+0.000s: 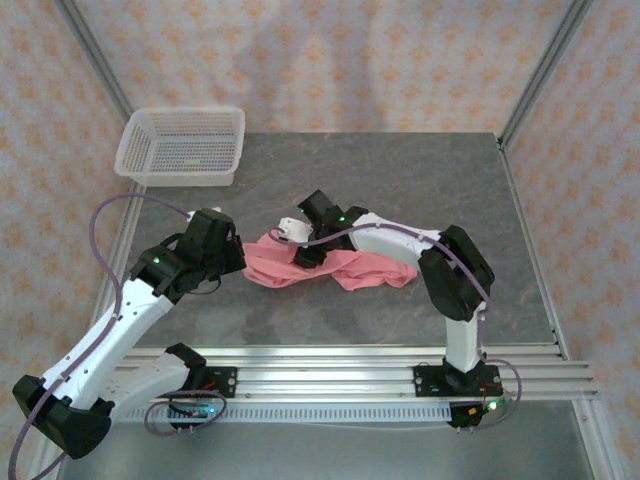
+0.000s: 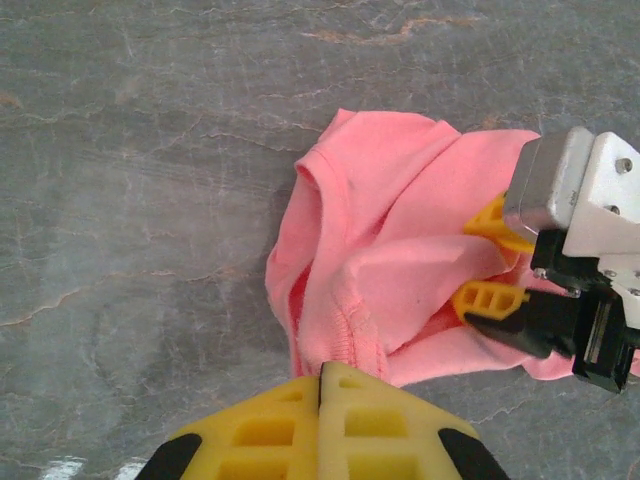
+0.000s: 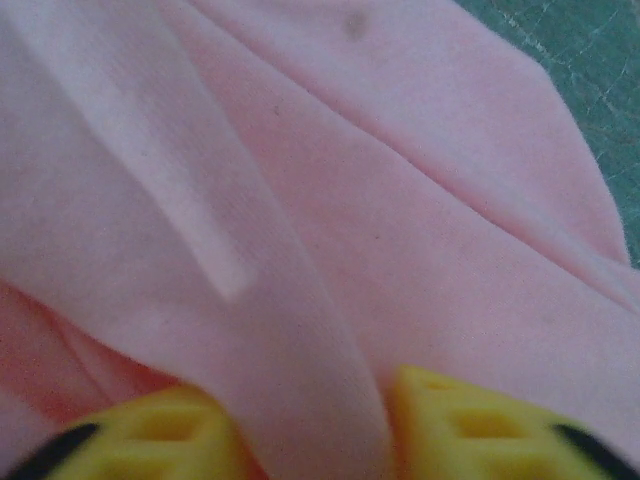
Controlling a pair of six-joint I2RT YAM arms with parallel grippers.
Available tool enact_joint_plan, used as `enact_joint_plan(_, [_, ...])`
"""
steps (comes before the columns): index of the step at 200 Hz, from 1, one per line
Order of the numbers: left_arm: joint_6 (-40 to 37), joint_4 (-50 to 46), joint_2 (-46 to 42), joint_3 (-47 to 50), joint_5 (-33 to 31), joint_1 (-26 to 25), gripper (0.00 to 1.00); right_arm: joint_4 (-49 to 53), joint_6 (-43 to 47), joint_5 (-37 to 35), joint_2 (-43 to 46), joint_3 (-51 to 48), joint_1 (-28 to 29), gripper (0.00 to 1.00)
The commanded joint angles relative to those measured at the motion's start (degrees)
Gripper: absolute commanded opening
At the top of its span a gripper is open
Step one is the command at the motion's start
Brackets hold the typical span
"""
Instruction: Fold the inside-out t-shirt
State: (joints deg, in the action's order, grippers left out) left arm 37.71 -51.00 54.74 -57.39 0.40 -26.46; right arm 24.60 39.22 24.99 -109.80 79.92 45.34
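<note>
- The inside-out t-shirt (image 1: 352, 270) is plain salmon pink and lies bunched in a long, rumpled heap running left to right across the middle of the tabletop (image 1: 420, 180).
- In the left wrist view the inside-out t-shirt (image 2: 380, 220) shows soft folds piled over one another. A stitched, slightly ribbed edge curves down its near left side.
- In the right wrist view the cloth (image 3: 380, 200) rises in smooth, overlapping ridges, with a small dark speck near the top.
- The left fingers (image 2: 265, 428) are clenched flat against each other. They hover empty above the tabletop, by the left end of the heap.
- The right fingers (image 2: 488, 298) stand a little apart and grasp a raised fold between them, just right of the left fingers. From the right wrist, that fold fills the gap between the right fingers (image 3: 470, 425) and touches both.
- Bare tabletop lies on every side of the heap: a wide stretch far of it, more to the right, and a narrower strip between it and the metal rail (image 1: 330, 372) at the near edge.
- A white mesh basket (image 1: 185, 148) sits at the far left corner, well apart from the cloth.
</note>
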Motion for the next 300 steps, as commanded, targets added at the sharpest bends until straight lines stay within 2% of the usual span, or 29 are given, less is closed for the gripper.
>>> enact_joint_plan(1, [0.72,-3.08,-0.85,-1.51,-4.68,0.6,0.0,-0.03,-2.06,1.34,1.36,2.19,-0.34,0.03])
enact_joint_plan(3, [0.75,-3.19,-0.93,-1.39,-4.95,0.61,0.0,0.22,-2.29,1.39,1.7,2.27,-0.36,0.0])
enact_joint_plan(22, [0.37,-4.02,-1.08,-1.26,-7.26,1.09,0.0,4.8,-6.32,4.49,5.68,4.52,-1.25,0.0])
enact_joint_plan(50, [-2.82,-1.09,1.15,-1.06,-11.02,2.12,0.0,10.7,-18.15,21.13,13.44,6.85,-4.51,0.0])
enact_joint_plan(75, [-6.71,4.29,6.91,-2.48,-13.57,2.55,0.0,7.37,-31.89,32.1,19.62,4.71,-6.6,0.0])
enact_joint_plan(93, [-10.39,6.6,13.41,-6.54,-13.63,2.76,0.05,1.86,-41.41,35.38,23.05,2.49,-6.76,0.0])
enact_joint_plan(108, [-11.5,6.47,19.01,-12.02,-13.21,2.83,0.13,-2.47,-48.16,34.66,24.97,1.41,-6.91,0.0])
enact_joint_plan(127, [-12.97,5.69,23.36,-19.06,-11.58,2.99,0.3,-7.21,-55.34,31.12,26.33,0.13,-7.65,0.0])
enact_joint_plan(149, [-12.83,1.86,23.22,-24.2,-13.69,3.24,0.5,-7.26,-60.09,26.33,26.06,-0.03,-9.31,0.0])
enact_joint_plan(161, [-13.54,0.05,21.29,-24.75,-12.29,3.34,0.56,-5.6,-60.49,24.98,25.47,0.56,-9.95,0.0])
enact_joint_plan(176, [-15.05,-0.86,17.35,-23.45,-6.56,3.34,0.57,-3.98,-60.24,23.22,24.9,1.18,-10.27,0.0])
enact_joint_plan(186, [-15.96,0.34,13.96,-20.98,0.16,3.34,0.56,-3.98,-60.2,22.46,24.51,1.13,-10.36,0.0])
enact_joint_plan(209, [-13.69,11.03,5.96,-10.84,18.66,3.09,0.53,-3.79,-60.2,22.04,23.22,1.64,-10.53,0.0])
enact_joint_plan(222, [-10.26,17.34,3.21,-6.04,24.04,2.34,0.5,-2.91,-60.06,23.09,22.02,2.7,-10.54,0.0])
enact_joint_plan(252, [-8.84,23.56,4.43,-2.86,25.47,-1.64,0.4,2.01,-59.55,25.28,19.21,6.37,-10.54,0.0])
enact_joint_plan(288, [-13.0,23.47,11.95,-4.87,24.12,-3.71,0.42,0.71,-60.6,27.0,18.95,6.76,-10.54,0.0])
enact_joint_plan(300, [-14.79,20.95,14.26,-6.11,20.82,-4.32,0.43,0.54,-60.84,26.84,19.1,6.87,-10.53,0.0])
